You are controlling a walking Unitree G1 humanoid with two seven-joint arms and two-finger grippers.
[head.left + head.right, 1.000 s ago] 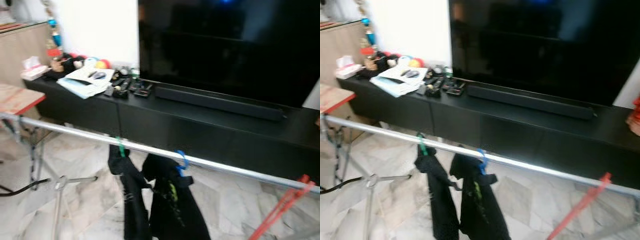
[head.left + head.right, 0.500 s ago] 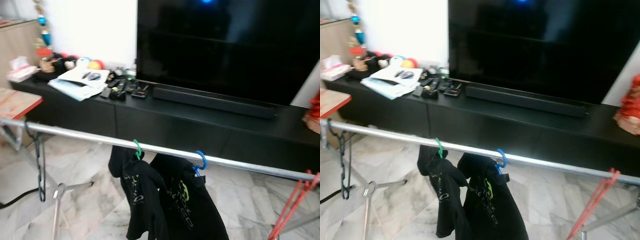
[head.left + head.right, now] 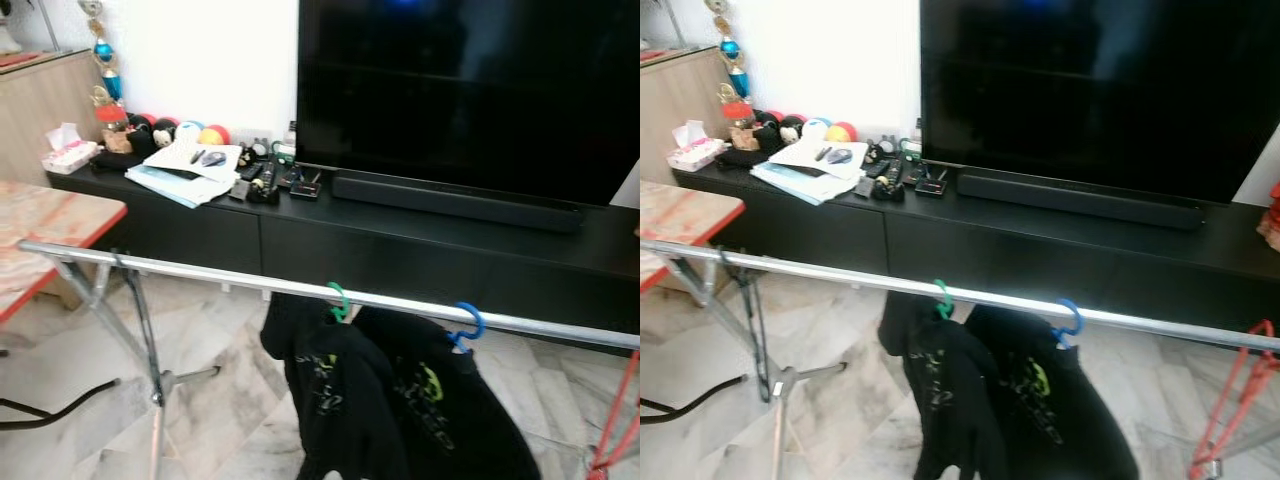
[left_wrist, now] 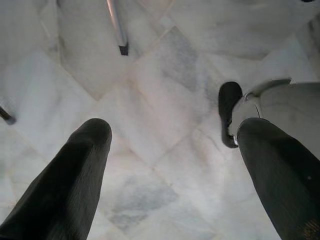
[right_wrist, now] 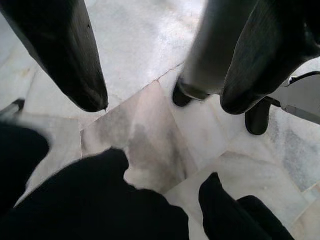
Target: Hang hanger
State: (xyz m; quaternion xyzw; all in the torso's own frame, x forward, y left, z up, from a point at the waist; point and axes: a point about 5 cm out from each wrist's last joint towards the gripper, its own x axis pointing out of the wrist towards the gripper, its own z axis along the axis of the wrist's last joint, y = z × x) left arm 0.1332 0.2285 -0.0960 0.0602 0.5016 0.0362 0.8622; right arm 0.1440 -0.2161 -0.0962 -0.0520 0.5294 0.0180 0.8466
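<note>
Both claws hang above the veined marble floor [image 4: 165,125], the left claw [image 4: 172,150] and right claw [image 5: 162,75] each with fingers spread, holding nothing. A round metal rail [image 3: 200,272] runs left to right, carrying two black garments on a green hanger [image 3: 339,302] and a blue hanger [image 3: 468,325]; a red hanger [image 3: 1240,400] dangles at its right end. Beyond stands a black TV cabinet [image 3: 420,260].

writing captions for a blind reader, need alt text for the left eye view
A silver clothes rail crosses the foreground, holding two black garments, one on a green hanger, one on a blue hanger. Behind stands a black TV cabinet with a large dark television.
</note>
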